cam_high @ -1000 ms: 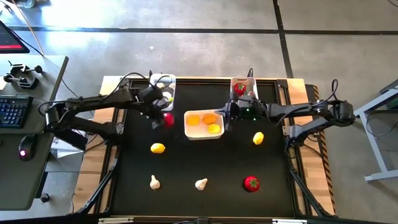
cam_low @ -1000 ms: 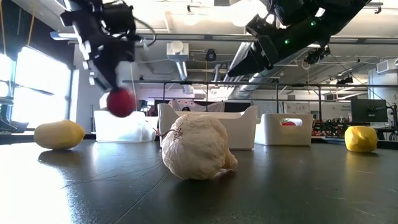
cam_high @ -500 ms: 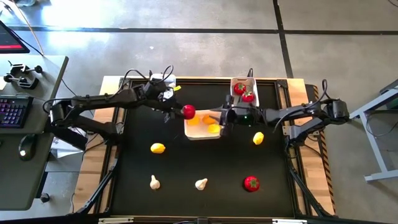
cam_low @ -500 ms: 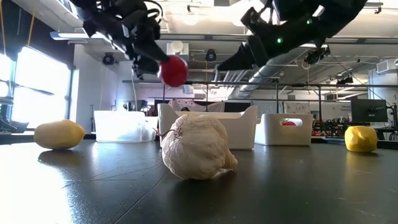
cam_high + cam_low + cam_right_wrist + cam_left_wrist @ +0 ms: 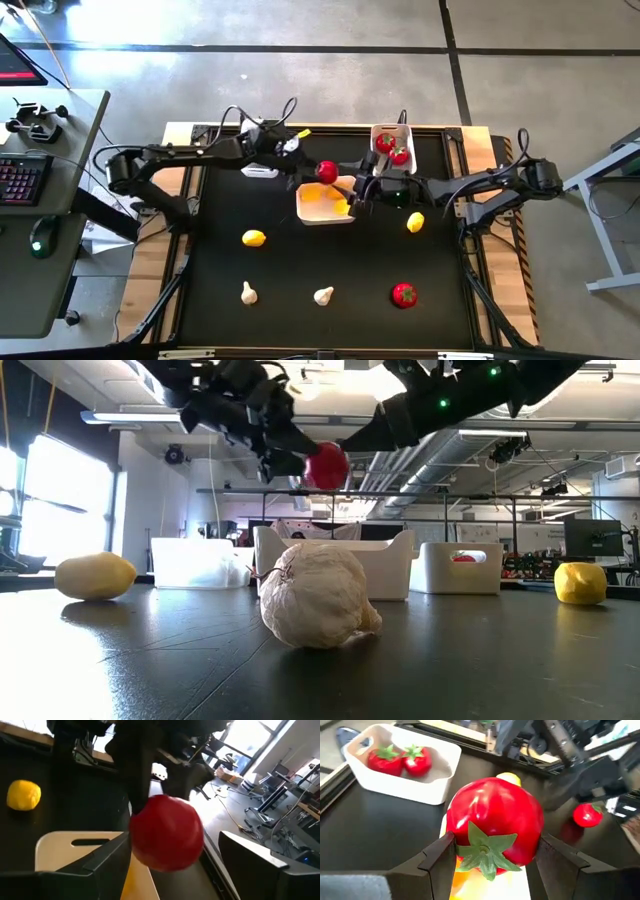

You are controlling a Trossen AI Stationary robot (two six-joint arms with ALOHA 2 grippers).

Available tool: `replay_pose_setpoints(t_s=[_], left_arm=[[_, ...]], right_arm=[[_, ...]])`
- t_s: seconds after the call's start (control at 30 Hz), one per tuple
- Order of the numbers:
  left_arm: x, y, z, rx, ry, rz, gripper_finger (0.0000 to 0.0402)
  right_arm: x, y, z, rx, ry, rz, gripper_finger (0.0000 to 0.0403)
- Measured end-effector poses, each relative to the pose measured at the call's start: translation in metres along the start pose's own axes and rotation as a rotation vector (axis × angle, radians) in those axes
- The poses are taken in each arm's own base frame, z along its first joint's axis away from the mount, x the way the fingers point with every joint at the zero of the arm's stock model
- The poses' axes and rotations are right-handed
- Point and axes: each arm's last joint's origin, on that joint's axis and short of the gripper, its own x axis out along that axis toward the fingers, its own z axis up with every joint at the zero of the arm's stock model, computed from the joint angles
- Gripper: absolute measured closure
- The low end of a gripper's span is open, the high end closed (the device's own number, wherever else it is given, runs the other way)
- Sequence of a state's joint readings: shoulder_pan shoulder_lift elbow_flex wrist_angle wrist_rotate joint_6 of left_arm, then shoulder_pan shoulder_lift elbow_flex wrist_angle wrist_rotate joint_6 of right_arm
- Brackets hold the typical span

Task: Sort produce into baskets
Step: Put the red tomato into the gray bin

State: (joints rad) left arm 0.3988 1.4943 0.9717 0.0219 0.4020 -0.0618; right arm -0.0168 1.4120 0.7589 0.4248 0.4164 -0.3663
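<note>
While we are carrying the red fruit in the left tool, its two fingers are clamped on the fruit's sides, green top facing the wrist camera, and the fruit is hanging in the air above the wider middle basket, which is holding yellow and orange pieces. The right tool is waiting just beside the fruit with its fingers spread wide on either side, gripping nothing, so we judge this to be a hand-over or a crossing on the way to the far narrow basket, where two red fruits are already lying. To do this well, we are wanting the fruit centred between the right fingers before they close, and the left grip kept firm until the other side is holding, since a drop here would be landing among the lemons. On the bench a red fruit, two lemons and two garlic bulbs are waiting to be sorted; another basket is showing under the left arm, mostly hidden.
</note>
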Motion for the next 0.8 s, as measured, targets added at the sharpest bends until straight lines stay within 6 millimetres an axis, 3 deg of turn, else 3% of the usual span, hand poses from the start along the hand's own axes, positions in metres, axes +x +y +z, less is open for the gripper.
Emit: replay_pose_setpoints(t_s=[0.23,0.57,0.8], left_arm=[[0.012,0.001,0.017,0.012,-0.014,-0.099,0.0188],[0.011,0.001,0.024,0.007,-0.060,-0.136,0.0188],[0.001,0.017,0.034,-0.034,-0.151,-0.177,0.0189]], right_arm=[[0.000,0.001,0.000,-0.002,0.002,-0.003,0.0113],[-0.001,0.000,0.004,0.012,-0.030,-0.025,0.0112],[-0.006,0.004,0.009,-0.013,-0.014,-0.135,0.0102]])
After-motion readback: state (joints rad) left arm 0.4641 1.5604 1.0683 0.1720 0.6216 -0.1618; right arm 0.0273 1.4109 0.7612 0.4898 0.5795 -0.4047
